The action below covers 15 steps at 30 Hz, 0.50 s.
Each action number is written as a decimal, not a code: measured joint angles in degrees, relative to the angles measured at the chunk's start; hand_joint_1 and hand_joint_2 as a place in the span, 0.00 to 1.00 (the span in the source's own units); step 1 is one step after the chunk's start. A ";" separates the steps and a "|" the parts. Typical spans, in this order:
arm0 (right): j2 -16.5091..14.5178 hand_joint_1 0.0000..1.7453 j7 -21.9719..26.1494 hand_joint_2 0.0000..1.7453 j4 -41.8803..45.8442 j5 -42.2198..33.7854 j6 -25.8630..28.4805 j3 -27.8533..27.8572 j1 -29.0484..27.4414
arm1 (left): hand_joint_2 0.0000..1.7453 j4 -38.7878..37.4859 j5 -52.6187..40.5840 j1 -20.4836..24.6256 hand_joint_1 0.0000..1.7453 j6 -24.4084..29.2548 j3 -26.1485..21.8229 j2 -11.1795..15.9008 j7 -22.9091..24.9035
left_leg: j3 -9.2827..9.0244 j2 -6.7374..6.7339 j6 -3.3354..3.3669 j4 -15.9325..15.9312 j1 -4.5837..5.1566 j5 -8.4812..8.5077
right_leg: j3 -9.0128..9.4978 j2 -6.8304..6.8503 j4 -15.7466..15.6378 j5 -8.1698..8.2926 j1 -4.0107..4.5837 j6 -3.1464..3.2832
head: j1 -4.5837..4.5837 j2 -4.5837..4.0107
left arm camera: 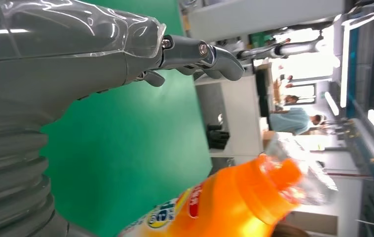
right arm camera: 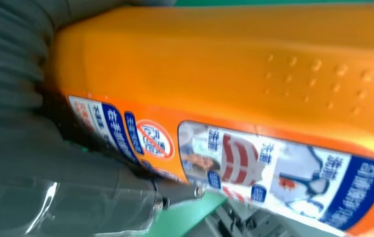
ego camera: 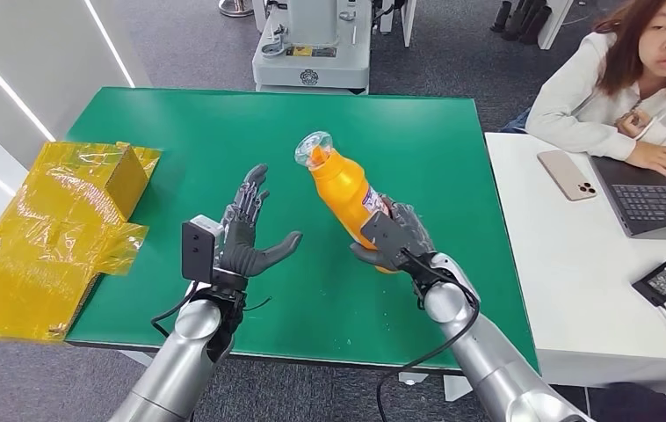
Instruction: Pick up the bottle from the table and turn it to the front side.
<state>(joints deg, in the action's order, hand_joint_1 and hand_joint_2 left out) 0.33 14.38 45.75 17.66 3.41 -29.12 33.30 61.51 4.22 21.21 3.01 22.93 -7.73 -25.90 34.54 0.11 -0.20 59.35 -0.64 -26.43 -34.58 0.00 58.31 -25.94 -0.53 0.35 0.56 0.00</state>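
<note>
Honestly nothing on here really reads out: the orange bottle (right arm camera: 254, 64) in the right hand (ego camera: 393, 237) has a label strip (right arm camera: 274, 173) running along it right next to the fingers, with blue-and-white blocks of small Chinese-looking print too blurred to make out. There's also a round red crossed-out prohibition sign (right arm camera: 154, 139) on that strip. On the side facing the left hand (left arm camera: 76, 64), a red oval logo (left arm camera: 193, 202) and a round blue-yellow emblem (left arm camera: 161, 215) show, lettering unreadable.

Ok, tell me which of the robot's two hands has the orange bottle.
The right hand: it grips the lower body of the orange bottle, tilted above the green table. The left hand holds nothing, fingers spread.
</note>
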 joint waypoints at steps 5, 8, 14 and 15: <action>0.14 1.00 0.20 1.00 1.90 1.91 2.04 -0.93 -1.02 | 1.00 -3.61 2.27 0.97 0.00 -2.26 -0.35 0.28 0.38 | 0.01 0.00 0.00 0.00 0.00 0.00 | -0.01 0.01 0.00 0.00 0.00 0.00 | -0.01 0.00; 0.15 1.00 0.29 1.00 3.65 2.65 2.84 -1.57 -1.79 | 1.00 -6.82 3.94 2.08 0.00 -4.01 -1.05 0.33 0.76 | 0.01 -0.02 0.00 0.00 0.00 0.00 | -0.02 -0.03 0.01 0.00 0.00 0.01 | 0.01 0.00; -0.43 1.00 -0.20 1.00 4.58 3.01 1.64 -3.24 -2.29 | 1.00 -10.74 6.08 4.68 0.00 -7.93 -1.60 -0.64 0.66 | 0.03 0.01 0.00 0.00 0.00 0.01 | -0.01 0.01 0.01 0.01 0.00 0.01 | -0.01 0.00; -0.76 1.00 -0.26 1.00 4.26 2.89 1.35 -3.57 -2.26 | 1.00 -10.99 6.37 5.31 0.00 -8.56 -1.60 -1.05 0.80 | 0.03 0.01 0.00 0.00 0.00 0.01 | -0.01 0.01 0.01 0.01 0.00 0.01 | 0.00 0.00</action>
<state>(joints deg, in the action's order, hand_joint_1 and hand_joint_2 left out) -0.44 14.13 50.01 20.55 4.76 -32.69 31.04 50.52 10.59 26.52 -5.56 21.33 -8.78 -25.10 34.57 0.12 -0.20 59.35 -0.64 -26.42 -34.59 0.01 58.32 -25.94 -0.53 0.36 0.56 0.00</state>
